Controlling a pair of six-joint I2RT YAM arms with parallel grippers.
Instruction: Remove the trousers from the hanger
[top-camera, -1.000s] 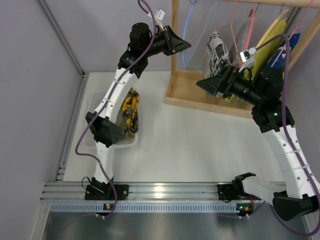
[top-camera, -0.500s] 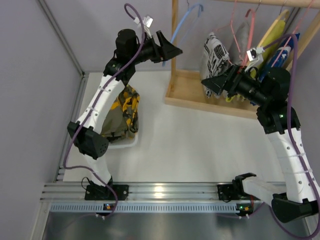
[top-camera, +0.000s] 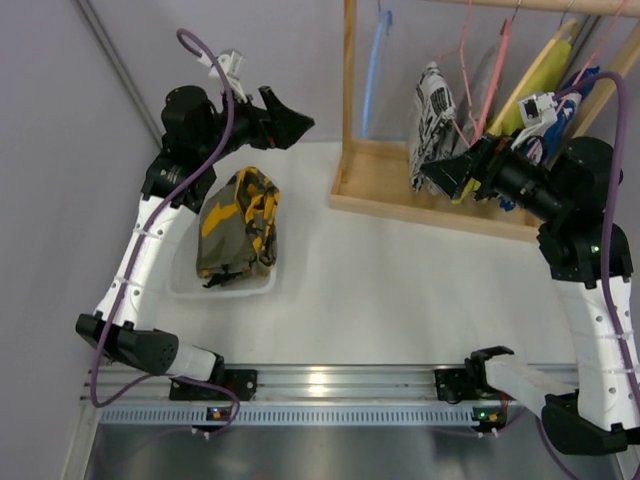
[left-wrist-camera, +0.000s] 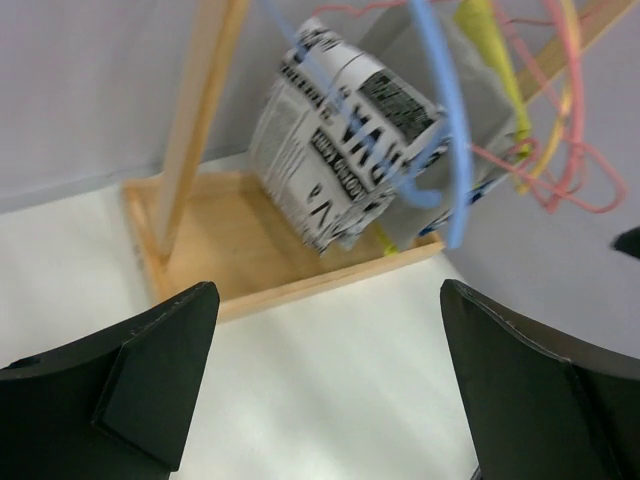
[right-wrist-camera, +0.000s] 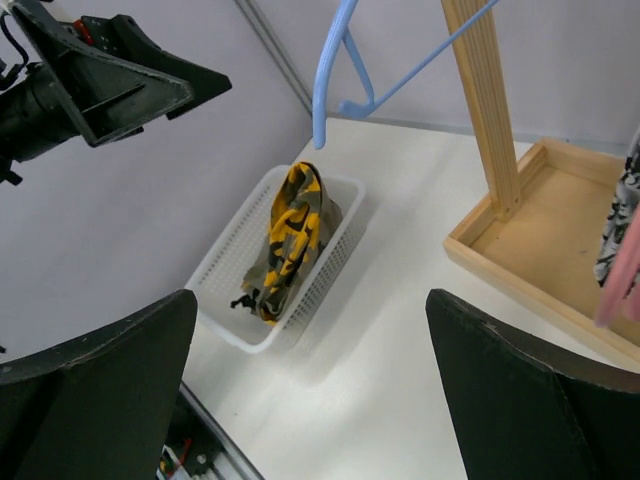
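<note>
Trousers (top-camera: 238, 225): bunched in basket (top-camera: 222, 288), left counter (top-camera: 400, 290) edge.
Hanger (top-camera: 374, 75): bare, hooked on rack (top-camera: 349, 110), far edge.
Left fingers (left-wrist-camera: 150, 370): spread, empty, near far-left corner.
Right fingers (right-wrist-camera: 100, 380): spread, empty, beside printed garment (top-camera: 432, 100).

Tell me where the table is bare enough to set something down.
The widest bare table lies between the basket, the rack base and the near rail. The trousers fill only part of the basket; hanging garments crowd the rack.
</note>
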